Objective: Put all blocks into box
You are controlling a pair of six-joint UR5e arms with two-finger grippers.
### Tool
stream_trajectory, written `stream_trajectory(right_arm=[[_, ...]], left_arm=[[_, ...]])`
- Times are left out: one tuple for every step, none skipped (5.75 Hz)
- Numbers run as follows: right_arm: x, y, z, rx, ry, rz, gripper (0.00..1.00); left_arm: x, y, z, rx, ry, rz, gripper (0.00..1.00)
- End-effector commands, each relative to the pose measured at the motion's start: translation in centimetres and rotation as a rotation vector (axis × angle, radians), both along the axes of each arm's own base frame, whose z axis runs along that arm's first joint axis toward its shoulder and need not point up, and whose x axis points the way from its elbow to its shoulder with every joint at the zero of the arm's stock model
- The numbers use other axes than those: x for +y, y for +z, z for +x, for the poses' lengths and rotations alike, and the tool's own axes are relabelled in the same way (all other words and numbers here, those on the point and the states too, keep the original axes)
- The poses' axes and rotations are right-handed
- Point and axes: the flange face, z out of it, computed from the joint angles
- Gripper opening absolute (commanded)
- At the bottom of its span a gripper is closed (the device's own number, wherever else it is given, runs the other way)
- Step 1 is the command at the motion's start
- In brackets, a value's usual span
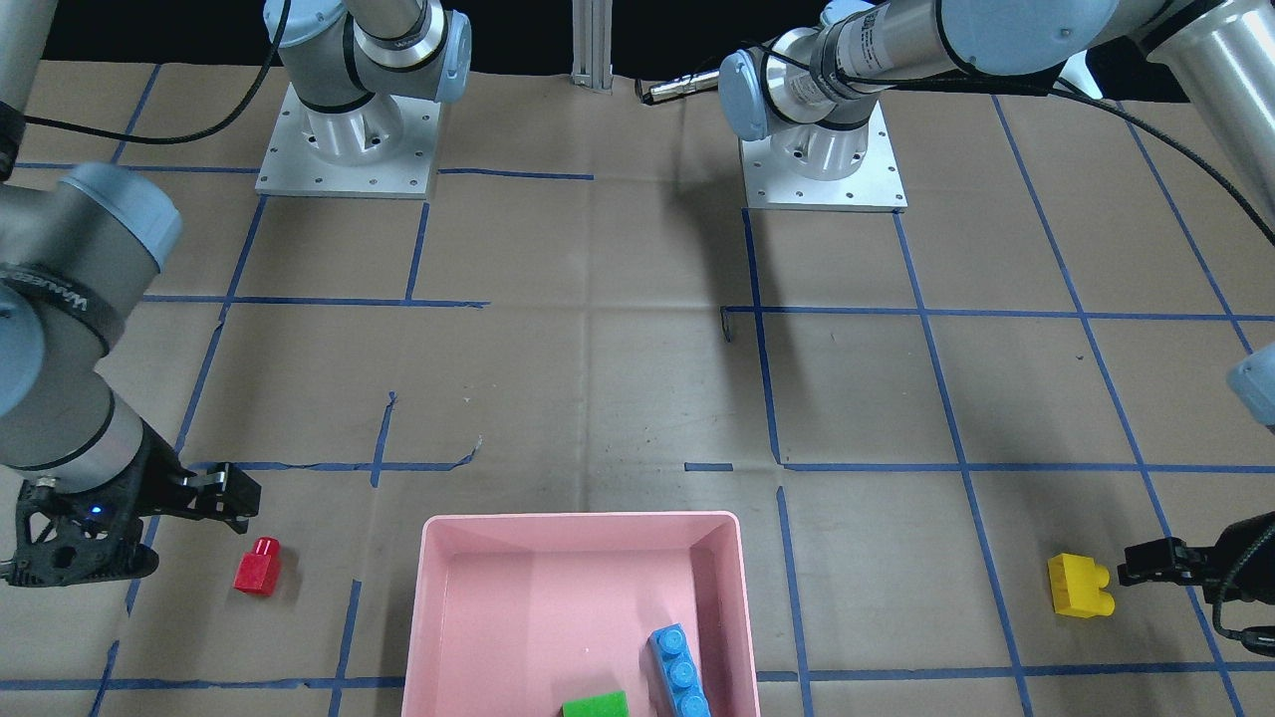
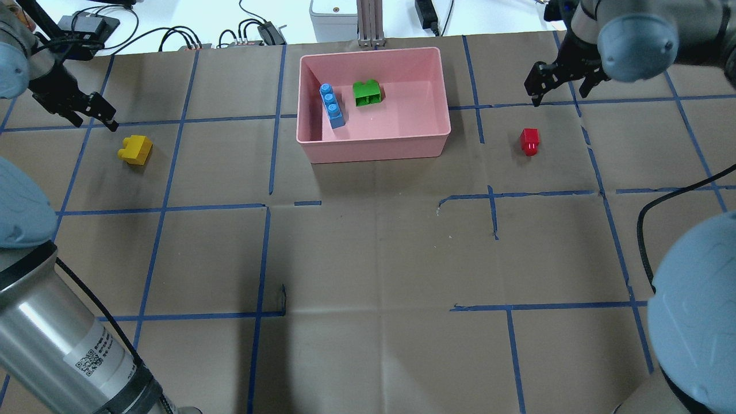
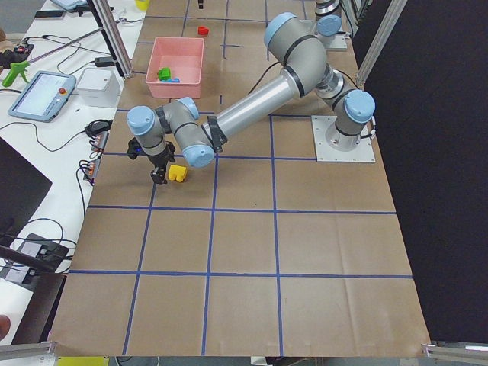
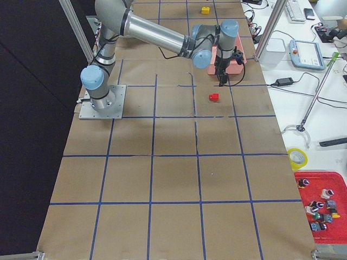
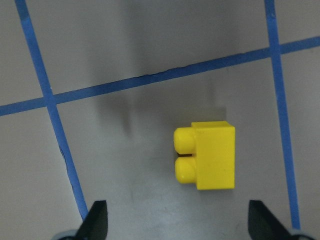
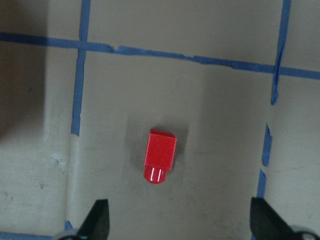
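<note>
The pink box [image 2: 374, 150] stands at the far middle of the table. The blue three-stud block [image 2: 332, 105] and the green block [image 2: 367, 92] lie inside it. The yellow block [image 2: 136, 149] lies on the table left of the box. My left gripper [image 2: 95, 122] hovers just beyond it, open and empty; in the left wrist view the yellow block [image 5: 210, 156] lies ahead of the spread fingertips. The red block [image 2: 529, 141] lies right of the box. My right gripper [image 2: 558, 98] is open and empty beyond it; the red block [image 6: 160, 152] is centred in the right wrist view.
Blue tape lines cross the brown paper table cover. Cables and electronic units [image 2: 86, 23] lie beyond the far edge. A metal post [image 2: 368, 23] stands behind the box. The arm bases [image 1: 349, 139] [image 1: 822, 159] sit at the robot's side.
</note>
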Motion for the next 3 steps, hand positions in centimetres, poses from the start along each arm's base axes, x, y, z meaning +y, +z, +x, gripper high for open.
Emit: stream_trajectory(right_arm=[[1.5,-5.7,1.5,-0.117,-0.069,-0.085,1.0],[1.2,-8.5,1.4,-0.118,-0.063,-0.061,1.0],[1.1,-8.7,0.5,-0.099,-0.07,-0.106,1.0]], left_arm=[[-1.0,-3.4,-1.5,0.024,-0.019,0.011,0.99],[-1.2,-4.1,-2.9,0.032,-0.034,0.023,0.99],[-0.8,-4.8,-3.4,0.038,-0.042,0.039,0.99]])
